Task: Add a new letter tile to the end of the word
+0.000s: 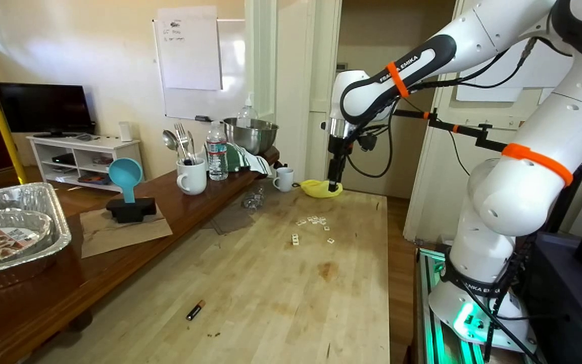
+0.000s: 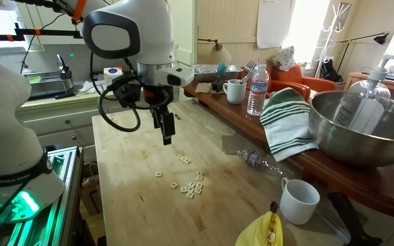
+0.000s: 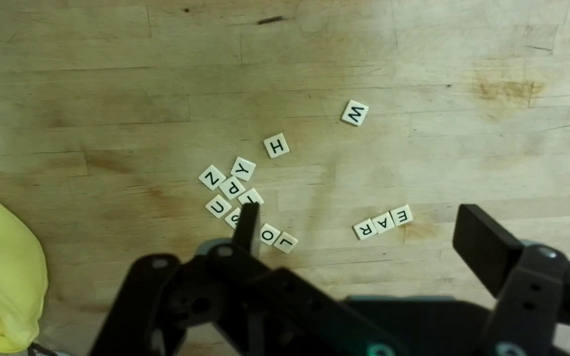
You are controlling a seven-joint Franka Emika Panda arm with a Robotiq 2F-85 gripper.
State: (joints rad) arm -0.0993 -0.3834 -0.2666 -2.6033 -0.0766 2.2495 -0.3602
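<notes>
The word is a short row of three cream tiles reading E, A, R [image 3: 383, 222] on the wooden table. The row also shows in both exterior views [image 1: 295, 239] [image 2: 184, 159]. Several loose letter tiles lie near it: a W tile [image 3: 355, 112], an H tile [image 3: 276, 146], a touching O [image 3: 268, 234] and L [image 3: 285, 242], and a cluster with Y [image 3: 243, 168] and U [image 3: 218, 206]. My gripper [image 3: 361, 215] is wide open and empty, above the table, pointing down [image 1: 334, 184] [image 2: 168, 136]. One finger partly covers the S and T tiles.
A yellow pouch [image 1: 319, 188] lies at one table end beside a white mug [image 2: 299, 201]. An empty plastic bottle [image 2: 258, 162] lies beside the raised dark wood ledge [image 1: 119, 268]. A battery [image 1: 195, 310] lies on the table. The ledge carries a metal bowl, bottle and cutlery mug.
</notes>
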